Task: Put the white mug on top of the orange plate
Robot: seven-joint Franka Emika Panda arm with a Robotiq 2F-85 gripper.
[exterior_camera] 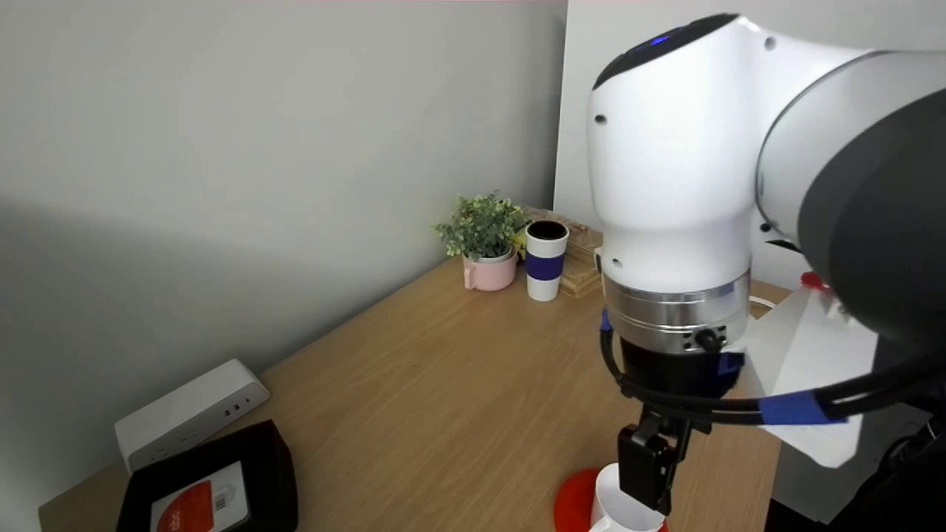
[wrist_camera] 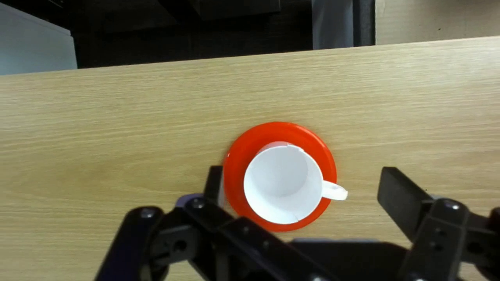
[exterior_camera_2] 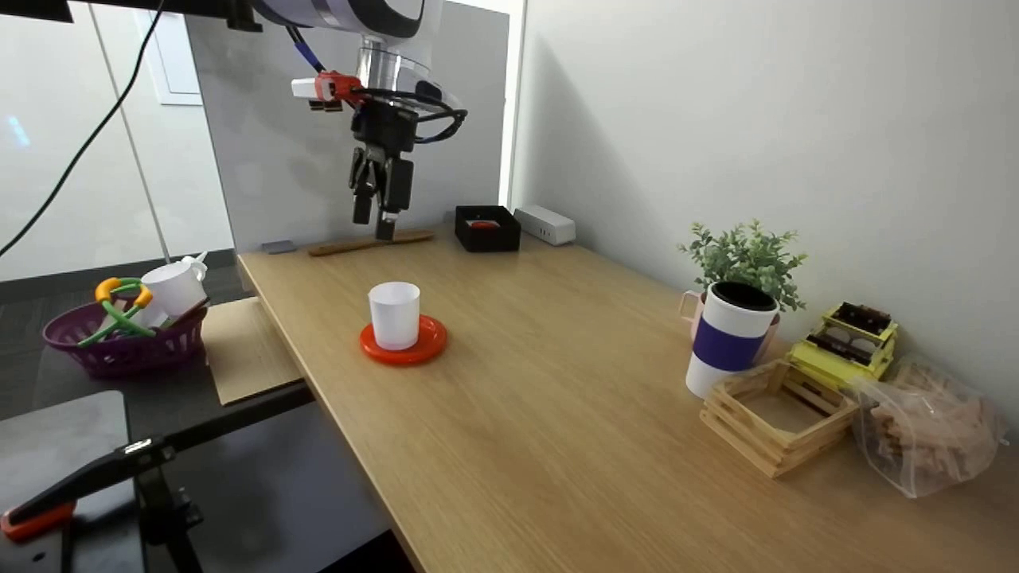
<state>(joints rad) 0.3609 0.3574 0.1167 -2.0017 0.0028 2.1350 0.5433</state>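
The white mug (exterior_camera_2: 395, 317) stands upright on the orange plate (exterior_camera_2: 432, 338), which lies near the table's edge. In an exterior view the mug (exterior_camera: 621, 510) and plate (exterior_camera: 572, 502) show at the bottom edge, partly cut off and partly behind the gripper. In the wrist view I look down into the empty mug (wrist_camera: 281, 183); its handle points right over the rim of the plate (wrist_camera: 269, 132). My gripper (wrist_camera: 301, 173) is open with nothing between its fingers. In an exterior view the gripper (exterior_camera_2: 374, 224) hangs above the table, apart from the mug.
A black tray (exterior_camera_2: 487, 239) and a white power box (exterior_camera_2: 545, 224) stand near the wall. A white cup with a blue band (exterior_camera_2: 728, 342), a potted plant (exterior_camera_2: 752, 255), a wooden crate (exterior_camera_2: 776, 430) and a plastic bag (exterior_camera_2: 927, 430) stand at the wall side. A purple basket (exterior_camera_2: 123, 350) is off the table.
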